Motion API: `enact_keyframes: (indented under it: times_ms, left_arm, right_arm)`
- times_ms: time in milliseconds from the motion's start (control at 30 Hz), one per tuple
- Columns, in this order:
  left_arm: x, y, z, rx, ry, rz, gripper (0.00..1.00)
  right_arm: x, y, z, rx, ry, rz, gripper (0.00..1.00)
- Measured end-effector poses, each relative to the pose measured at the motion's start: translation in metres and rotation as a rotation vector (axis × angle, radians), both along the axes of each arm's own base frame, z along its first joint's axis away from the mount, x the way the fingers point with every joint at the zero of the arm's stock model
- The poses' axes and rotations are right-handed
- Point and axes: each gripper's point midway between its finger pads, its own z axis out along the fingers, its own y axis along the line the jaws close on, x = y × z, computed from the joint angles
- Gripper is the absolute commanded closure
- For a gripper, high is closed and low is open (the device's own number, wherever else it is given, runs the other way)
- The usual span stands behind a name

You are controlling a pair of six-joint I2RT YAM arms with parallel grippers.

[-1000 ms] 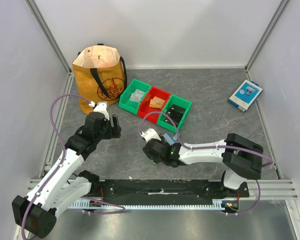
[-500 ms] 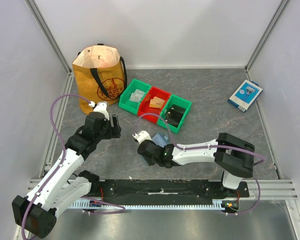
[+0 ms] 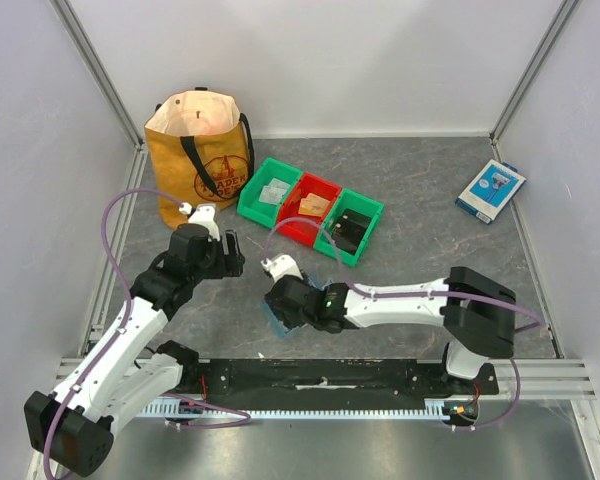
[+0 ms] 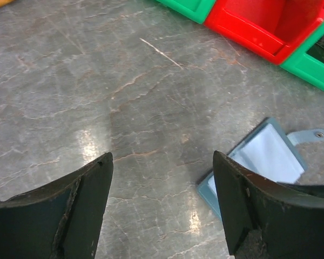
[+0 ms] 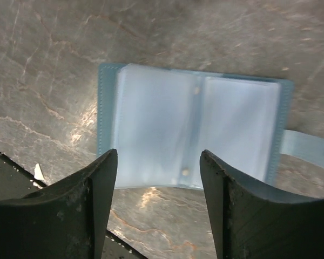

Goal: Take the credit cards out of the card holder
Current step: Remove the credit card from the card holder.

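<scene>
Blue card holder lying open on the grey table (pale pockets facing up), right gripper hovering over it, jaws spread and gripping nothing, left gripper hanging nearby, jaws gaping wide

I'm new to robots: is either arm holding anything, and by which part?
Nothing is held. The right gripper is open above the card holder, which lies spread open; the left gripper is open too.

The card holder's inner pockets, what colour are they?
Pale milky blue; the card holder has a dusty-blue cover. Right wrist view shows it best.
</scene>
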Motion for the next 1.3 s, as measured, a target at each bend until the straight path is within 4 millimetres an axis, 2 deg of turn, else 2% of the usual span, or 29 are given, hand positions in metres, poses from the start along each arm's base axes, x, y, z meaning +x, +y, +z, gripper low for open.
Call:
enact_keyframes:
  times_ms: [167,267,433,500,600,700,933,1133,1300]
  left_arm:
    - [-0.008,-0.025,0.002,-0.103,0.03,-0.091,0.26]
    - [-0.015,-0.047,0.008,-0.19,0.043,-0.149,0.31]
    - [-0.034,-0.101,0.012,-0.307,0.088,-0.292,0.47]
    - [-0.043,-0.119,0.004,-0.33,0.125,-0.332,0.54]
    - [-0.056,-0.136,-0.023,-0.341,0.212,-0.358,0.62]
    - [-0.067,-0.136,-0.055,-0.329,0.295,-0.336,0.69]
    - [-0.083,-0.127,-0.103,-0.289,0.421,-0.279,0.79]
    - [-0.094,-0.121,-0.125,-0.273,0.493,-0.237,0.82]
    - [-0.096,-0.122,-0.128,-0.29,0.507,-0.217,0.83]
  right_arm:
    - [0.022,-0.026,0.029,0.041,-0.038,-0.067,0.3]
    - [0.033,-0.045,0.035,0.052,-0.05,-0.108,0.33]
    - [0.037,-0.076,0.011,0.025,-0.003,-0.156,0.43]
    - [0.035,-0.084,0.0,0.022,0.029,-0.164,0.46]
    - [0.031,-0.091,-0.012,0.032,0.071,-0.172,0.48]
    - [0.029,-0.086,-0.013,0.064,0.091,-0.164,0.5]
    - [0.028,-0.072,-0.008,0.13,0.107,-0.145,0.51]
    - [0.028,-0.071,-0.014,0.128,0.114,-0.15,0.51]
    - [0.028,-0.077,-0.02,0.104,0.111,-0.165,0.51]
